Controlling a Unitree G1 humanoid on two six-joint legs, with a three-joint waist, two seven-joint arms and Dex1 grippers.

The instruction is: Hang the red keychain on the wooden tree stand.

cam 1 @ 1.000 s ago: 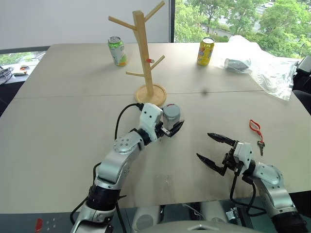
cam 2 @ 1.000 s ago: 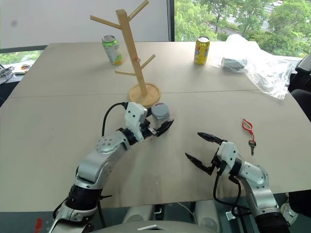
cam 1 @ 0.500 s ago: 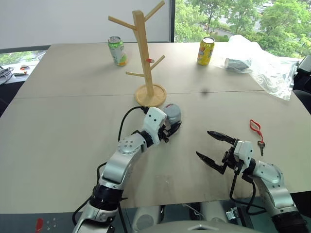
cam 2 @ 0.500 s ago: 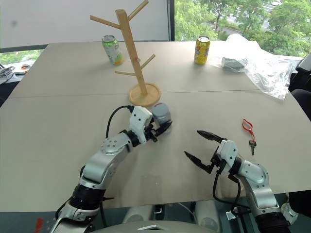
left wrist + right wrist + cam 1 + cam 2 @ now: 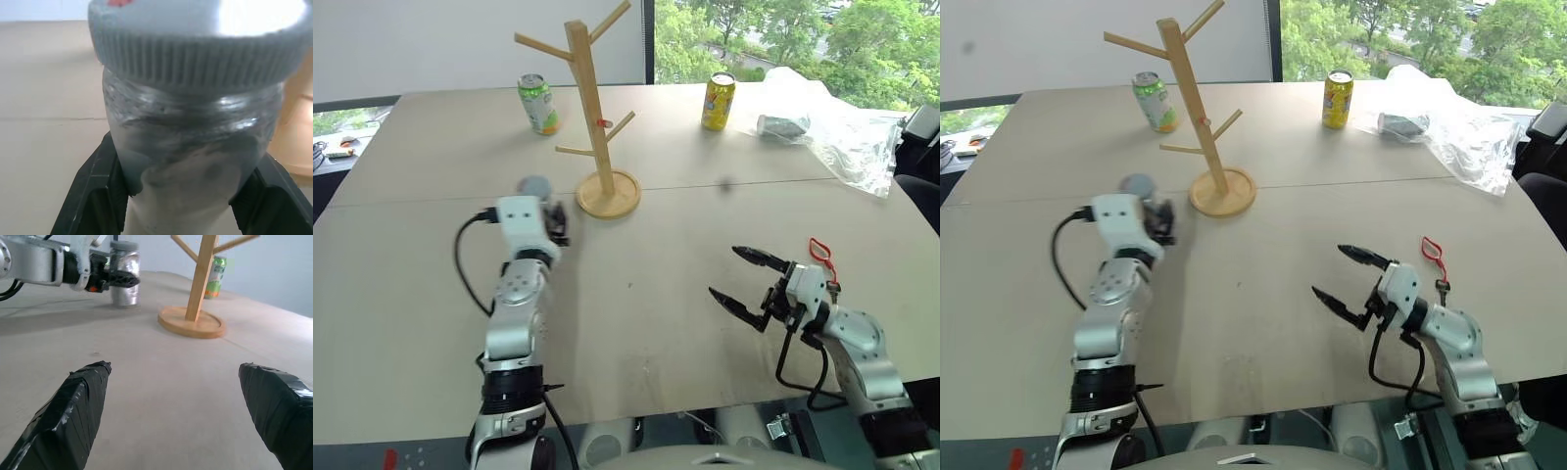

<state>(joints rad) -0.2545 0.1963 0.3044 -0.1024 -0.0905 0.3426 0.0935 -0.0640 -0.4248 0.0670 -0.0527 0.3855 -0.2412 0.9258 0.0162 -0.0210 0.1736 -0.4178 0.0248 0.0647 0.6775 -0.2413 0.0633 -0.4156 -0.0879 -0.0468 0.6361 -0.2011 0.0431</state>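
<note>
The wide beige tabletop (image 5: 685,323) spreads out under both my arms, with a seam running across it. At its far right corner lies a crumpled sheet of clear plastic (image 5: 842,132) with a small dark object (image 5: 781,123) resting on its edge. The tall light-wood tree stand (image 5: 595,117) rises from its round disc base on the far middle of the table, its angled pegs bare apart from a tiny red speck partway up the pole. A green drink can (image 5: 538,103) stands behind and to the left of the stand, and a yellow drink can (image 5: 718,101) stands well off to its right. My left gripper (image 5: 551,223) is clenched around a small clear jar with a ribbed grey screw lid (image 5: 195,88), my black fingers (image 5: 93,196) pressed against both sides of its body; the jar sits just beside the left of the stand's base. My right gripper (image 5: 744,276) hangs low above the table near its front right, its two black fingers spread wide with nothing between them. The small red teardrop-shaped keychain loop (image 5: 821,252) lies flat on the table just beyond my right hand, its tiny dark key partly hidden behind my wrist.
</note>
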